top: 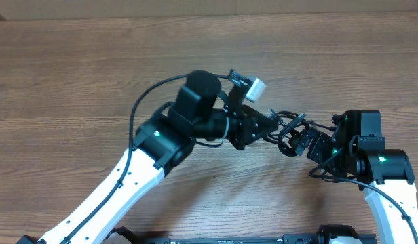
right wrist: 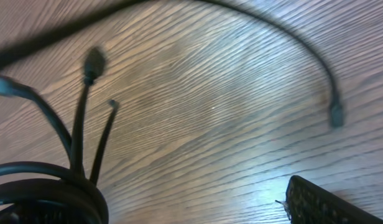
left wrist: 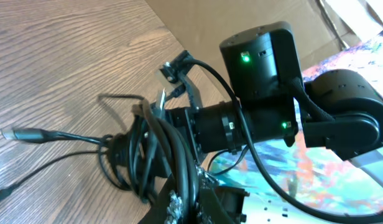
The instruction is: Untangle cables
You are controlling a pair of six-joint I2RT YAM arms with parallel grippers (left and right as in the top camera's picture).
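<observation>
Loosely looped thin black cables [top: 291, 129] over grained wooden table [top: 73, 68]

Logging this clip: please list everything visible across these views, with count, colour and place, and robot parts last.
cables: one tangled bundle, number of cords unclear, black, right of the table's centre, between the two arms
table: one, brown wood grain, under everything
cardboard: one sheet, tan, past the table's far edge
patterned sheet: one, multicoloured, behind the right arm in the left wrist view
left arm: one, white and black, reaching in from the lower left
left fingers: black, seemingly closed on the bundle
right arm: one, white and black, lower right
right fingers: black, beside the bundle, open
</observation>
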